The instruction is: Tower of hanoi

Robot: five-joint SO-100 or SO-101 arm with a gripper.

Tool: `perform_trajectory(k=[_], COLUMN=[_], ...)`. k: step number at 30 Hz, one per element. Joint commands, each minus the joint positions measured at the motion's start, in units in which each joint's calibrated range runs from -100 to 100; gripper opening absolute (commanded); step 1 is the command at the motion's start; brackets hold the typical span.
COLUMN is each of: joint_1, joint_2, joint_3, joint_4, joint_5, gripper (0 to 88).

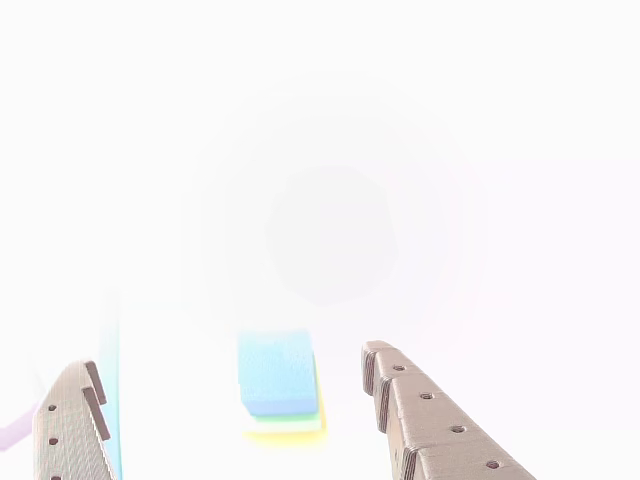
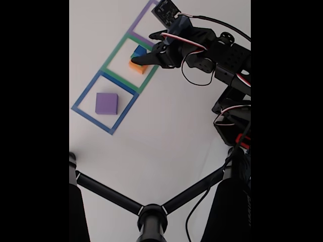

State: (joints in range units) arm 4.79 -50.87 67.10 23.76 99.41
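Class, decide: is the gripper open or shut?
Open: the gripper has its two fingers spread wide apart, with the blue block in the gap, untouched.

A blue block (image 1: 277,372) tops a stack between the parted end effector (image 1: 235,390) fingers.

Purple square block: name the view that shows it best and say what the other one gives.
The fixed view shows the flat purple square block best: it lies alone inside the blue tape square, sharp and unobstructed. The other view is washed out by glare; there I can make out a blue-topped stack ahead of the jaws, nothing purple for certain.
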Motion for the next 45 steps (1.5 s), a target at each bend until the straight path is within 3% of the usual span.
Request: perform_trajectory(k=[1, 10, 45], joint_1=[0.68, 0.48, -0.76], joint_2=[2.22, 7.71, 18.93], joint_3=[1.63, 7.99, 11.99], joint_4=[-7.48, -20.76, -37.28], joint_5=[0.59, 0.59, 0.59], gripper=[30.7, 29.8, 26.6])
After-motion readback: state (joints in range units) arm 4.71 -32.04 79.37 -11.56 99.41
